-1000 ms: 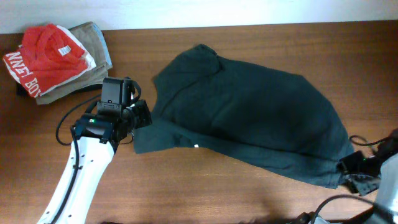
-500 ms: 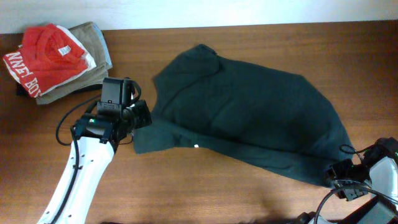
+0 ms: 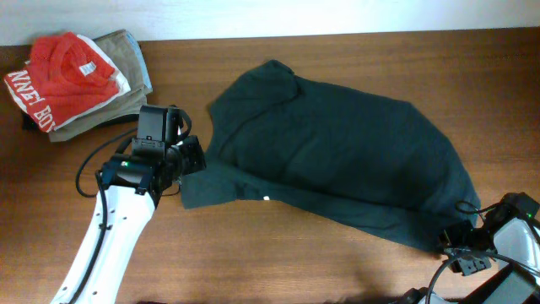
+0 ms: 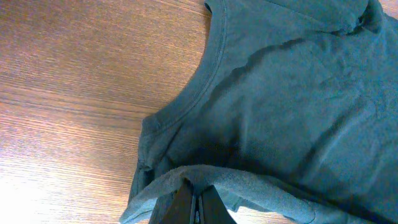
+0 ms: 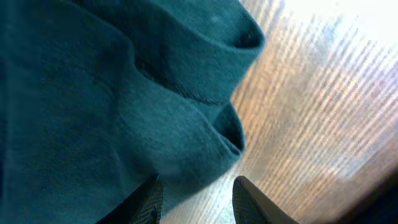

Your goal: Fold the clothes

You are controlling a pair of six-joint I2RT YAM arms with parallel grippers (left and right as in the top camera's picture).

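The clothes, a dark green-black T-shirt (image 3: 337,160), lie spread across the middle of the wooden table, with no print showing. My left gripper (image 3: 191,160) is at the shirt's left edge. In the left wrist view it (image 4: 198,202) is shut on a raised fold of the shirt (image 4: 298,93) near the collar. My right gripper (image 3: 456,245) sits at the shirt's lower right corner. In the right wrist view it (image 5: 198,198) is open, low over the table, and the hem corner of the shirt (image 5: 93,93) reaches into the gap by the left finger (image 5: 149,200).
A red shirt with white lettering (image 3: 63,72) lies on a folded khaki garment (image 3: 126,51) at the back left corner. Black cables (image 3: 472,207) trail by the right arm. Bare wood (image 3: 278,253) lies in front of the shirt.
The right gripper has come down to the shirt's lower right corner, its jaws a touch wider. The left arm and its pinched fold have not moved.
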